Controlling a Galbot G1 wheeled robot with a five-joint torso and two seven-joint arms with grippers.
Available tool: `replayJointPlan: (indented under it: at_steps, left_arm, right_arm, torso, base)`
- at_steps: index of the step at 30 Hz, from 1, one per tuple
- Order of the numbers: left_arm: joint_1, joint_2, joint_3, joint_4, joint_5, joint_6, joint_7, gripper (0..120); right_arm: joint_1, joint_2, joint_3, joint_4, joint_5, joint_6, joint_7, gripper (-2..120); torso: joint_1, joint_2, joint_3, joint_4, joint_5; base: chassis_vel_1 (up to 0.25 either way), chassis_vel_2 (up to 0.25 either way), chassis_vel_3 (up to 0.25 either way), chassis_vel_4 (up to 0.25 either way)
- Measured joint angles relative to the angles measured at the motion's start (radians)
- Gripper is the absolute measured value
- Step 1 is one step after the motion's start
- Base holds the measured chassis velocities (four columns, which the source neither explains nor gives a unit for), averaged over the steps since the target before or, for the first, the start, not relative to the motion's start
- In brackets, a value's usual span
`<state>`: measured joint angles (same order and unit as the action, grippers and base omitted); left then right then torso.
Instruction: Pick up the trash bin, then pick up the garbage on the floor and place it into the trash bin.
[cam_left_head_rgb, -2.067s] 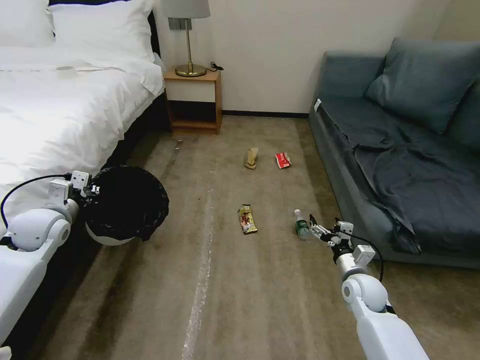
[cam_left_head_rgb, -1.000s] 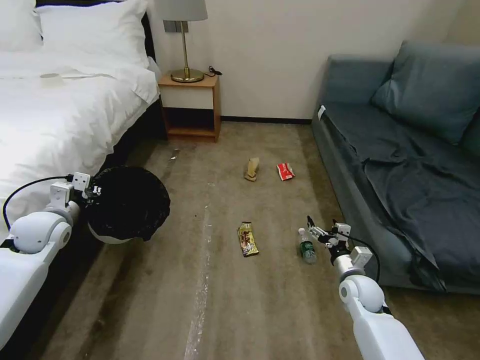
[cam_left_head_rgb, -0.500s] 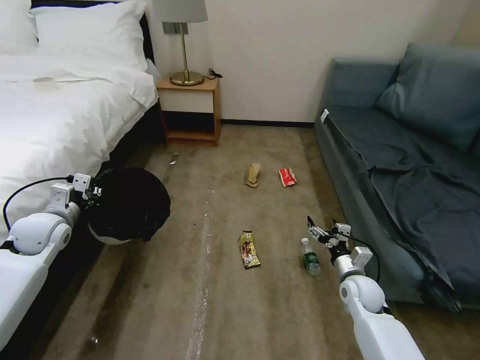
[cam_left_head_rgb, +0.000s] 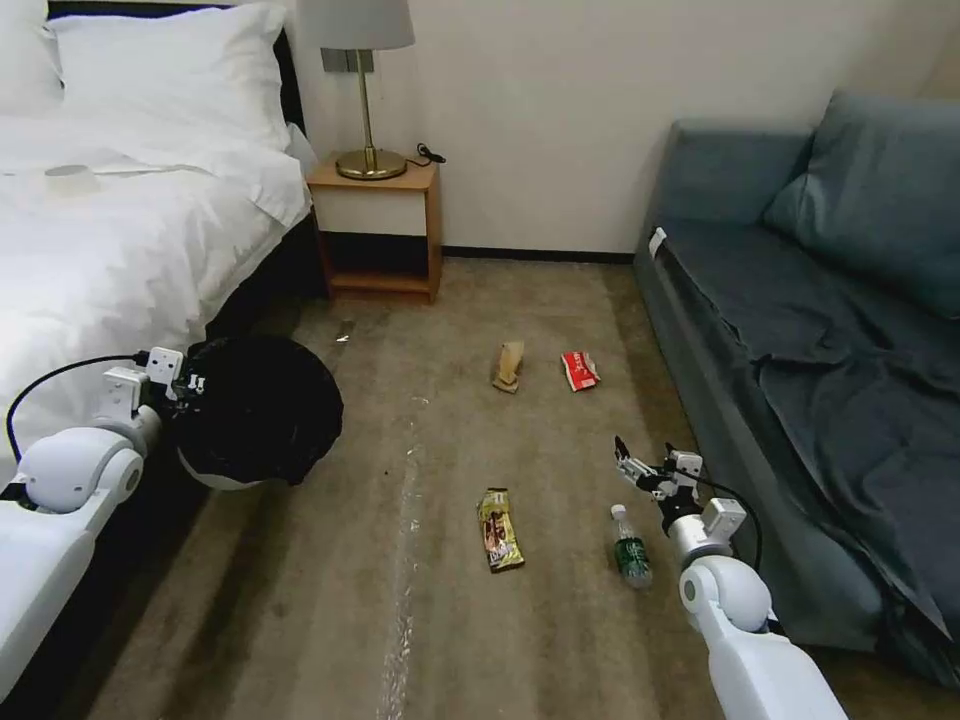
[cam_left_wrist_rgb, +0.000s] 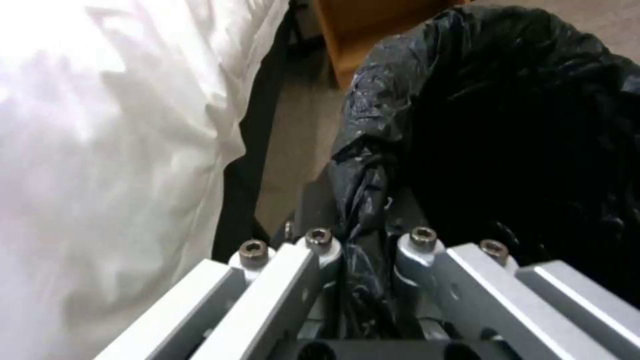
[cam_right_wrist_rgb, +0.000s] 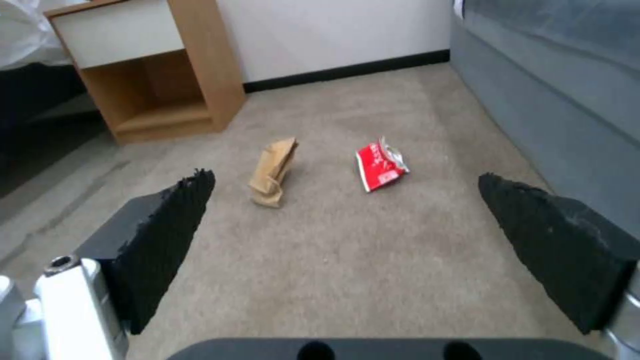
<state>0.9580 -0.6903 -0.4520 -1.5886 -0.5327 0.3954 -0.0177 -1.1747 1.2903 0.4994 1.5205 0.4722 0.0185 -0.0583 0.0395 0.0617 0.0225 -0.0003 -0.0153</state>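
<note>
Left end effector (cam_left_head_rgb: 190, 385) pinching liner at trash bin (cam_left_head_rgb: 255, 410) rim, risking liner slipping; right end effector (cam_left_head_rgb: 632, 468) hanging wide, empty, overshooting bottle (cam_left_head_rgb: 631, 548)

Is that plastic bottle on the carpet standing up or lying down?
Lying down. The bottle rests on its side on the carpet, cap pointing toward the far wall, beside the open right gripper.

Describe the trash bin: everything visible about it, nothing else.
The trash bin is a small round white plastic tub, only its lower curve showing under a crinkly, glossy black bag liner draped over the rim. It hangs off the carpet beside the white bed, mouth tipped toward the camera. The left gripper is shut on the rim with bunched liner between its fingers. No litter is visible inside; the interior looks dark.
</note>
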Motion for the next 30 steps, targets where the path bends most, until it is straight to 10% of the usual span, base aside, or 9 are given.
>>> replayJointPlan:
  at_steps: [30]
  left_arm:
    - [0.011,-0.014,-0.007,-0.001,0.003,-0.014,0.006,4]
  right_arm:
    - [-0.019,0.01,0.003,0.001,-0.037,-0.011,0.012,100]
  torso:
    - [0.0,0.0,0.0,0.0,0.0]
  base:
    - [-0.074,0.073,0.075,-0.078]
